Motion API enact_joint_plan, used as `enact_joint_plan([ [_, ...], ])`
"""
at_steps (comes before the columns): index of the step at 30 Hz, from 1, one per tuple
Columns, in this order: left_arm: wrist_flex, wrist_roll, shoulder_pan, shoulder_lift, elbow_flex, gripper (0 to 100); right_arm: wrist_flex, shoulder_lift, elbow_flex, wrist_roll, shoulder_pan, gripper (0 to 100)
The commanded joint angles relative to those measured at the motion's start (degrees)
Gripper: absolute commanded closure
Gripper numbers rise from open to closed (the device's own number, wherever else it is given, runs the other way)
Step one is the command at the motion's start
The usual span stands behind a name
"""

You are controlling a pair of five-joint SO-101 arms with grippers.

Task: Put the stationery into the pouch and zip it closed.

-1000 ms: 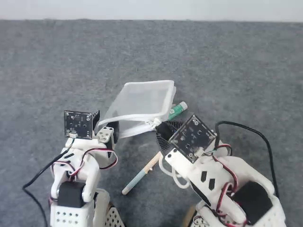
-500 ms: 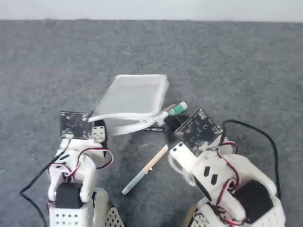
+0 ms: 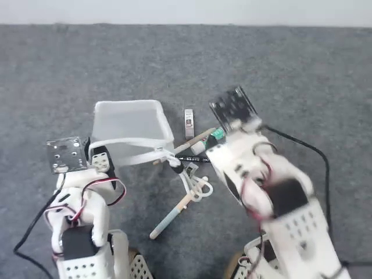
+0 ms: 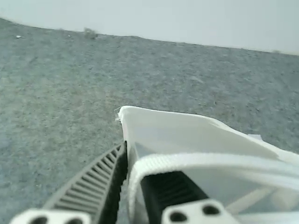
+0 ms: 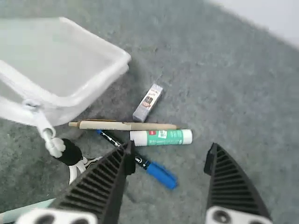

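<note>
The left end effector (image 4: 133, 186) grasps the pouch (image 3: 128, 119) rim, likely to keep its mouth open; the right end effector (image 5: 170, 149) hangs released above the glue stick (image 5: 161, 137) just beside the pouch.

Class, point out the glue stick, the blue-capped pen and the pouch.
Glue stick (image 5: 161, 137): right wrist view, on its green label.
Pen (image 5: 161, 175): right wrist view, on its blue cap.
Pouch (image 5: 60, 56): right wrist view, on its clear side.
</note>
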Motion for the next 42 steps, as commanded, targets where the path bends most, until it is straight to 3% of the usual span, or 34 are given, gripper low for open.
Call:
enact_joint_plan([
  [1,0.00,2.46,-2.55,-0.09,-4.44,99,-1.54,9.71,-6.15,-3.25,1.54,77.5],
  [11,0.26,2.73,-3.25,0.26,-5.14,99,-2.95,33.01,-16.09,-13.10,1.89,77.8],
  [20,0.26,2.64,-3.25,0.26,-5.05,99,-4.44,51.12,-25.49,-26.73,3.21,77.8],
  [31,0.26,2.64,-3.25,0.18,-5.05,99,-3.12,67.12,-36.48,-28.22,7.69,77.8],
  [38,0.26,2.64,-3.25,0.09,-5.05,99,-2.95,75.21,-40.79,-45.01,7.78,77.8],
  [42,0.26,2.55,-3.25,0.00,-4.97,99,-2.68,78.20,-42.73,-48.53,7.78,77.8],
])
